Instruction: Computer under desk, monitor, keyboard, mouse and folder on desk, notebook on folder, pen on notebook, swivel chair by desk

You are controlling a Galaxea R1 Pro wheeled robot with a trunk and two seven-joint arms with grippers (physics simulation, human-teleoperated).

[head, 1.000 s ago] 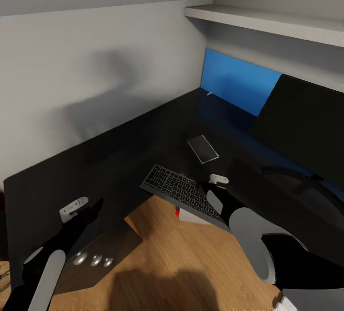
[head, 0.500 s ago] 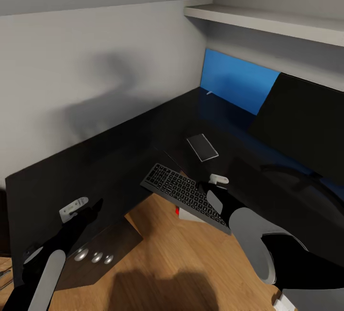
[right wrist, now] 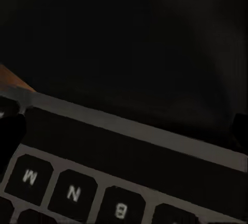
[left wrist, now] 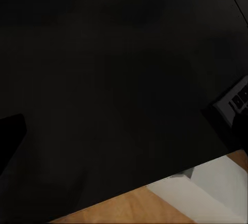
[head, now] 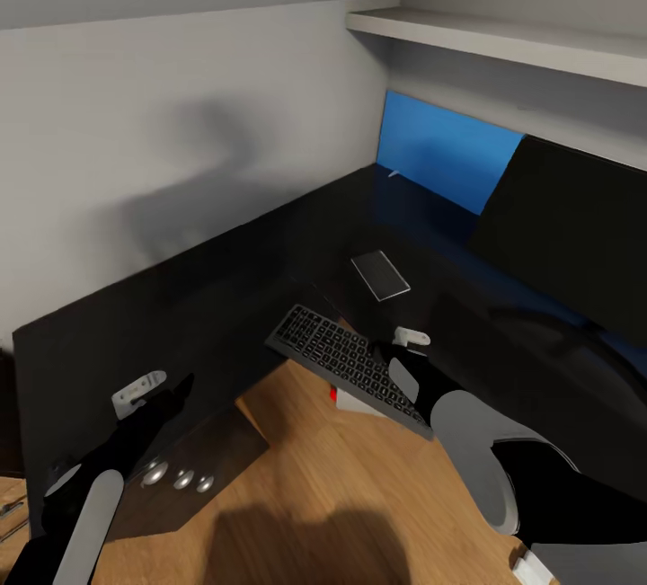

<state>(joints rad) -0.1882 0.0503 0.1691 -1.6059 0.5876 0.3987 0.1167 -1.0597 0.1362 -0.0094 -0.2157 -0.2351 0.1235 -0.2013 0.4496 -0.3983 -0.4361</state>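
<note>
Keyboard [head: 349,367] first: the flat grey board with black keys hangs out past the inner edge of the desk [head: 216,297], above the wood floor [head: 359,495], and the right gripper [head: 393,360] is at its far long edge. In the right wrist view the keys [right wrist: 72,193] sit very close to the camera and a dark fingertip [right wrist: 10,131] shows at the board's rim, but the gripper looks wide open over the keyboard (the far finger is too dark to make out clearly).

A light grey box with a red dot, the computer [head: 355,403], peeks out beneath the keyboard. On the glossy black desktop beyond it lies a small flat grey slab [head: 381,277]. The monitor [head: 575,243] stands at the right, a wide black screen in front of the blue back panel [head: 440,154], and a tiny white pen [head: 394,174] lies far back by that panel. A pale shelf [head: 503,41] runs above.

The left gripper [head: 171,392] hangs over the near end of the desk, above the drawer unit with its round knobs [head: 180,481]; whether it is open I cannot tell.
</note>
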